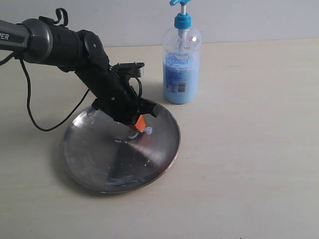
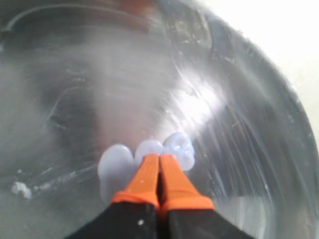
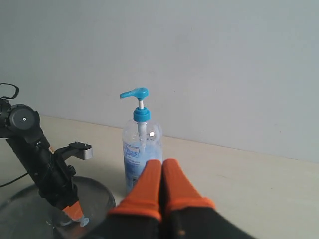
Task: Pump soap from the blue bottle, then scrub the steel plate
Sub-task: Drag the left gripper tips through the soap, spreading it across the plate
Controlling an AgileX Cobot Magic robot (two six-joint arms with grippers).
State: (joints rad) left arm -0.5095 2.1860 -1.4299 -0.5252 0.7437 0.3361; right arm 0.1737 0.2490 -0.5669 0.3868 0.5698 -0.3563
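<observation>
The steel plate (image 1: 99, 159) is the only plate here, round and shiny, and it lies flat on the tabletop (image 1: 249, 164). It is out from the far edge and toward the left side. There is one blue bottle (image 1: 181, 74). It stands upright just behind the plate, close to the far edge where the wall (image 1: 249, 20) begins, and its blue pump head is up. The bottle looks about two thirds full of light blue liquid. There are two pincers. The left pincer (image 1: 139, 124) reaches down into the plate, a little to the bottle's side of the middle. Its two orange fingers (image 2: 144, 179) are pressed tight together with nothing between them. Their tips sit in the soap (image 2: 115, 167), which shows as three small pale blue blobs side by side on the metal. Thin streaks and a few white specks are spread over the plate around them. The right pincer (image 3: 162, 167) shows only in its own wrist view. It is clenched too, it grasps nothing, and it points toward the bottle without touching it.
</observation>
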